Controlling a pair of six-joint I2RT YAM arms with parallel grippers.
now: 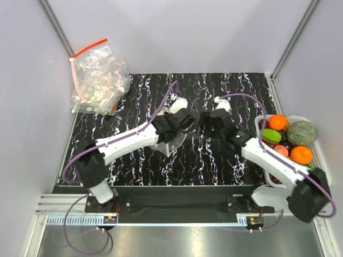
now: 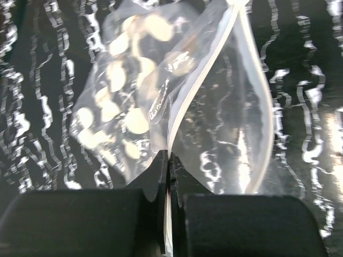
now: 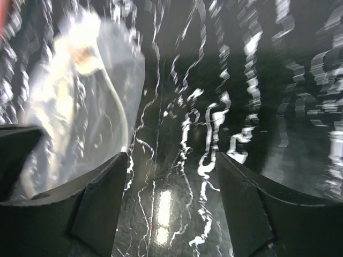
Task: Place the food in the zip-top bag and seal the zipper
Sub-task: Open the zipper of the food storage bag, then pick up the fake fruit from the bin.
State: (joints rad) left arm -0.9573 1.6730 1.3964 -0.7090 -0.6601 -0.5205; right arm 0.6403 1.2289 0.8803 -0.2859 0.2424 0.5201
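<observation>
The heap of spare bags (image 1: 98,80) sits off the mat's (image 1: 225,160) 10 o'clock corner, not involved. The left gripper (image 2: 169,158) is clenched on one lip of the zip-top bag (image 2: 134,107), pinching the zipper (image 2: 206,69) at mat centre. From the pinch the strip runs up toward 1 o'clock in the left wrist view, and that is the bag's long axis. The other lip bows away toward 3 o'clock, so the mouth gapes, facing the right arm. Nothing shows inside (the spots are print, not food).

The right gripper (image 3: 172,160) is spread and empty, just beside the bag, over bare mat. The fruit (image 1: 301,155) lies in the white basket (image 1: 261,119) at 3 o'clock.

I judge this the mouth-opening step; next the right arm should fetch one piece while the left holds steady.
</observation>
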